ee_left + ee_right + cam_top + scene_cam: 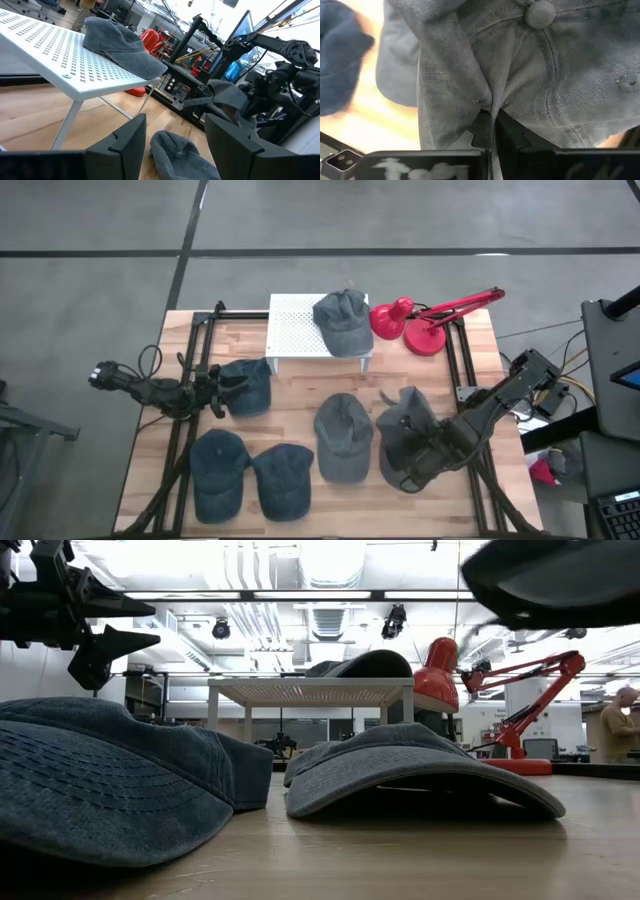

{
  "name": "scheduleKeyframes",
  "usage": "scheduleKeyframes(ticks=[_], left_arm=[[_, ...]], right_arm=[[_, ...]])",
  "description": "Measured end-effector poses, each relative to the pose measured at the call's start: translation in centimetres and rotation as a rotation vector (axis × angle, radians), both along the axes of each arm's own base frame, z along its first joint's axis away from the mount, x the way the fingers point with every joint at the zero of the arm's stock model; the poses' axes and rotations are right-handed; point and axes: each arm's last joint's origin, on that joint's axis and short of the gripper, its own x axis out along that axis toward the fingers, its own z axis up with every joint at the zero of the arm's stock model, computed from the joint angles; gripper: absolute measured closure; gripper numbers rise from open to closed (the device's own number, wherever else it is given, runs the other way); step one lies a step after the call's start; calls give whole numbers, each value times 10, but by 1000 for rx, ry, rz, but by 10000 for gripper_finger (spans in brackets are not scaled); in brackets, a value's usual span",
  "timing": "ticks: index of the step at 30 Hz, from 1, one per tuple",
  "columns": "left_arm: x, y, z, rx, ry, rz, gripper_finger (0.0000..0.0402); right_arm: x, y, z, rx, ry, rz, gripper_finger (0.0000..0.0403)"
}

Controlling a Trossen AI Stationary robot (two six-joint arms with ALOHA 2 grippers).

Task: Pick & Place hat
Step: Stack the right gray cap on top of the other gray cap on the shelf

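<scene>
My right gripper [425, 452] is shut on a grey hat [403, 430] above the table's right near part; the low view shows this hat [560, 580] up in the air. Another grey hat [343, 435] lies crown up on the table beside it. A third grey hat [342, 320] rests on the white perforated stand [295, 328] at the far middle. My left gripper [215, 395] waits open at the table's left, level, beside a dark blue hat [247, 385]. My right gripper pinches a raised fold of the hat's crown cloth [487, 102] between its two shut fingers [512, 132], a short way from the top button [540, 12]. The fingers come from above, slanting down. The hat hangs lifted clear of the table, its cloth bunched at the fingers.
Two blue hats [218, 470] [283, 480] lie near the table's front left. A red desk lamp [425, 325] stands at the far right next to the stand. Black frame rails run along both sides of the table.
</scene>
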Motion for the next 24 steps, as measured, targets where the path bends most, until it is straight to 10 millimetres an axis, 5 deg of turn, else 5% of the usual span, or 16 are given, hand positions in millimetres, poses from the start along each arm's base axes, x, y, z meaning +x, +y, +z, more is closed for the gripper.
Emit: scheduleKeyframes(ticks=[11,24], left_arm=[[0,0,0,0,0,0,197],[0,0,0,0,0,-1,197]], right_arm=[[32,-48,26,-127,-47,140,392],[53,-141,92,-346,-160,134,391]])
